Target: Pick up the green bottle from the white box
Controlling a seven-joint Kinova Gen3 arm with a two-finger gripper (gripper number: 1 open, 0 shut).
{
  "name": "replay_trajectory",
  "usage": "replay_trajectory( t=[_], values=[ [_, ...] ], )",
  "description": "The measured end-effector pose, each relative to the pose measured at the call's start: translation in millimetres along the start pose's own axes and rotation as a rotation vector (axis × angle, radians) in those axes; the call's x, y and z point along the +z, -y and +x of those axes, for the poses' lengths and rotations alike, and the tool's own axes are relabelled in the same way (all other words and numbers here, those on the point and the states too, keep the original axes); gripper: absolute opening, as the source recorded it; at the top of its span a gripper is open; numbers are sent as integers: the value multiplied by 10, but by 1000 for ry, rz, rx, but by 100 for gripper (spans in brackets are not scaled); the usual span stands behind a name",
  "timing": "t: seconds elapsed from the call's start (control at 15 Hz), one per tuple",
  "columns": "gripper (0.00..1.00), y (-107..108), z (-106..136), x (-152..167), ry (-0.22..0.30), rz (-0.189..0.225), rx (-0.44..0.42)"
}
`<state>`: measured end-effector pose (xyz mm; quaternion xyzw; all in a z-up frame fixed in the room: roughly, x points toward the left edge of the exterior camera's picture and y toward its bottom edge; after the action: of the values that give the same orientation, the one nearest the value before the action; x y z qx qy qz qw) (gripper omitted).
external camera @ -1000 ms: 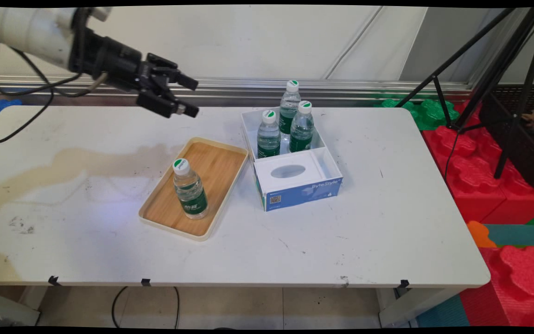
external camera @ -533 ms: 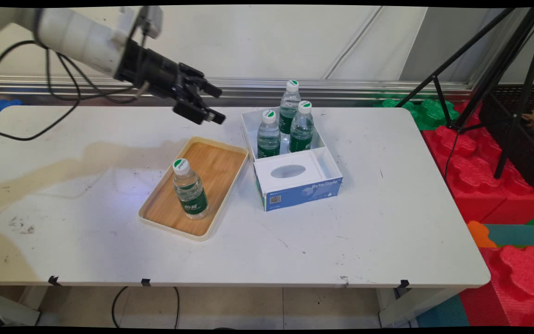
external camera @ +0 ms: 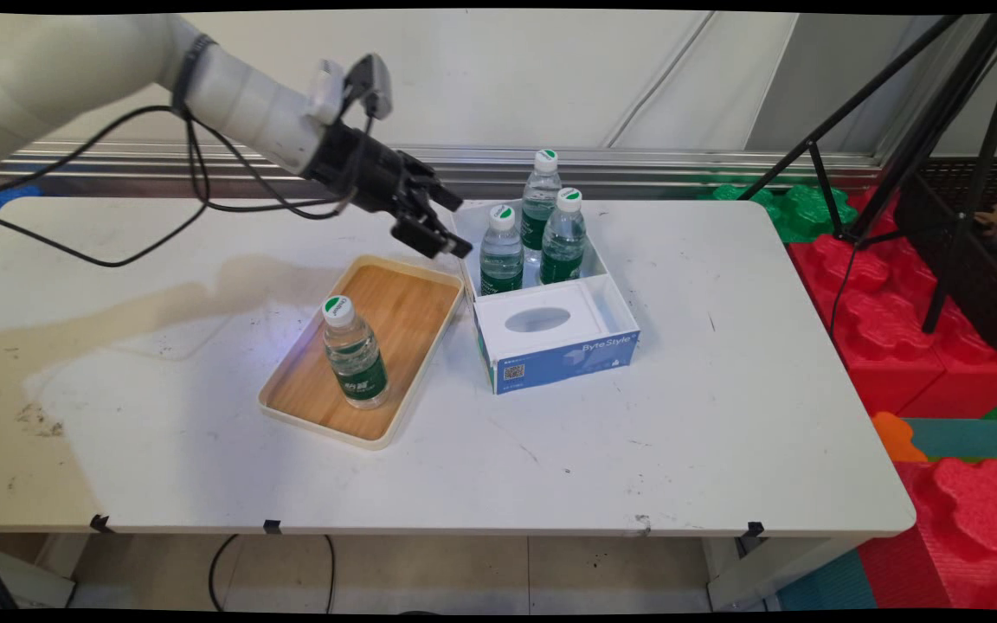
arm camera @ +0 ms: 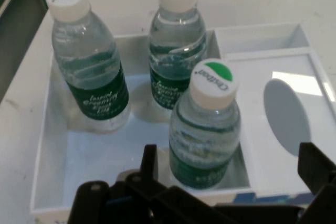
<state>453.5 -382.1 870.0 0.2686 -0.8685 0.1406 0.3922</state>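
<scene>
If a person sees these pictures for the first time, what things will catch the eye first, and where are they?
The black gripper, fingers open, hangs at the left edge of a white box near the table's middle, where three water bottles stand upright; the nearest bottle is right in front of it in the hand view. Left of the box, a fourth bottle stands alone on a wooden tray.

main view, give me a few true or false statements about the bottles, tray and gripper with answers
1. Three bottles stand in the white box. True.
2. The tray holds two bottles. False: it holds one bottle.
3. The gripper holds a bottle. False: its fingers are open and empty.
4. The gripper hangs beside the box's left wall, near the nearest boxed bottle. True.
5. The tray's bottle lies on its side. False: it stands upright.
</scene>
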Motion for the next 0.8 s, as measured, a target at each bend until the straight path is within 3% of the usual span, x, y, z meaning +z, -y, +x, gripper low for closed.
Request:
replay_trajectory(
  t=[0.8],
  values=[
    [100,184,5,858,36,-15,1]
  ],
)
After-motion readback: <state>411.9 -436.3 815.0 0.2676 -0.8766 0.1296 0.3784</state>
